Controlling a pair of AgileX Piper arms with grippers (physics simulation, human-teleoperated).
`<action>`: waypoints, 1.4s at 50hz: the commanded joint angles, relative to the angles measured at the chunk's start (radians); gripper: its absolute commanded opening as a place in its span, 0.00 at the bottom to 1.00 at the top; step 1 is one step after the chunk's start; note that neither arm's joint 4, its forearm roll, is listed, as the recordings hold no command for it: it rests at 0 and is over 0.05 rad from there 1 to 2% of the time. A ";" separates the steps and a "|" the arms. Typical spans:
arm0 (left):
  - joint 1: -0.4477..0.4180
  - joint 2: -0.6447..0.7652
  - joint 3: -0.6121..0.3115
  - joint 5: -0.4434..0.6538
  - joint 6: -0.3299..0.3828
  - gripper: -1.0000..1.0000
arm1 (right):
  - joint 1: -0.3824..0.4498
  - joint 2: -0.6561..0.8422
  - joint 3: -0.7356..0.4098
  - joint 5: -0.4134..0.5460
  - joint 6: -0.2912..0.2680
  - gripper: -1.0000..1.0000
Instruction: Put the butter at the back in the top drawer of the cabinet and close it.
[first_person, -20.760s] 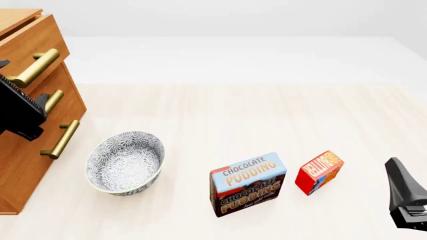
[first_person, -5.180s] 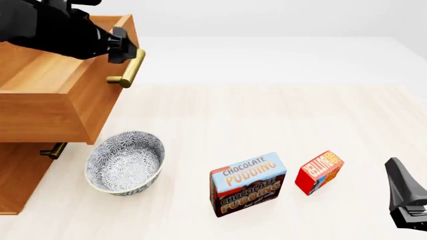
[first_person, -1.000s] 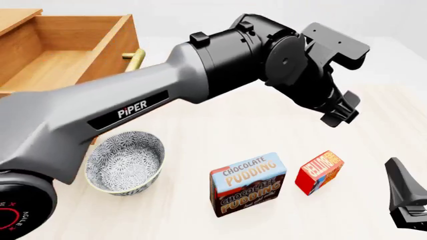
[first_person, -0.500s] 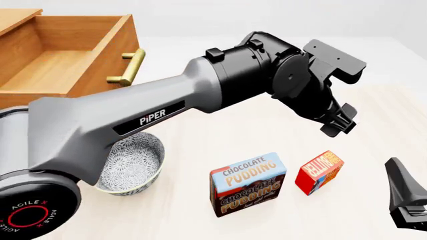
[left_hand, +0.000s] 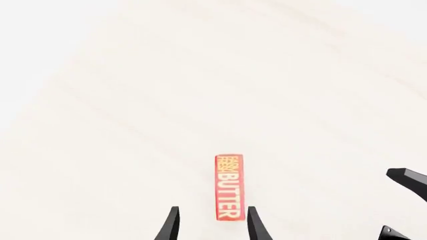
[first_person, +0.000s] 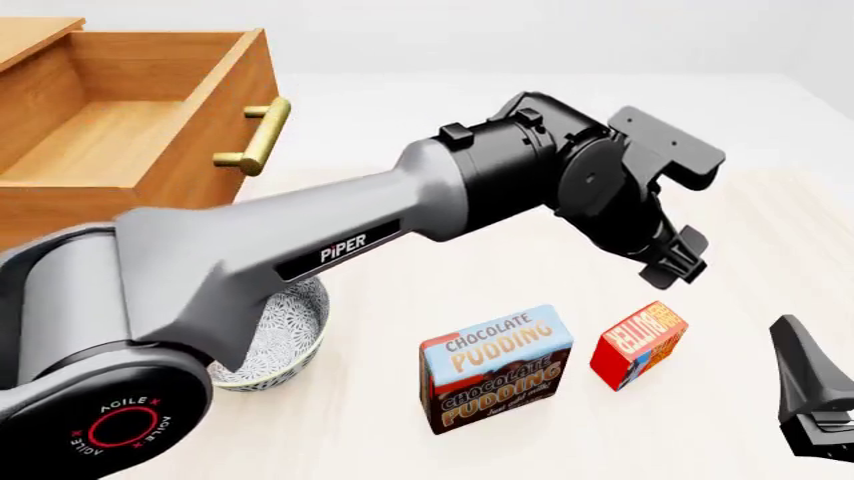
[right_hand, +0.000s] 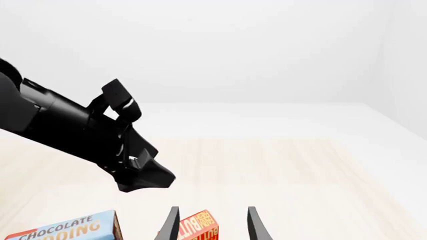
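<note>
The butter (first_person: 638, 344), a small red box with an orange-yellow top, stands on the table right of the pudding box. My left gripper (first_person: 674, 262) hovers open just above and behind it. In the left wrist view the butter (left_hand: 229, 187) lies ahead of the open left gripper (left_hand: 212, 226), slightly off its centre line. My right gripper (first_person: 798, 360) rests open at the table's right edge, and in its own view the right gripper (right_hand: 212, 226) points at the butter (right_hand: 200, 227). The top drawer (first_person: 134, 110) of the cabinet (first_person: 27, 28) is pulled out, showing a bare wooden floor.
A brown-and-blue Chocolate Pudding box (first_person: 495, 367) stands left of the butter. A patterned bowl (first_person: 291, 318) sits under the drawer's front, mostly hidden by my left arm. The drawer's brass handle (first_person: 260, 135) juts toward the table's middle.
My left arm has swung further right and lowered, bringing its open gripper closer above the butter. The right arm, butter and pudding box have not moved.
</note>
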 joint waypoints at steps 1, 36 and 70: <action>-0.002 0.031 -0.025 0.005 -0.005 1.00 | 0.000 0.000 0.000 0.000 0.000 1.00; -0.019 0.098 -0.081 0.015 -0.029 1.00 | 0.000 0.000 0.000 0.000 0.000 1.00; -0.031 0.164 -0.133 0.020 -0.054 1.00 | 0.000 0.000 0.000 0.000 0.000 1.00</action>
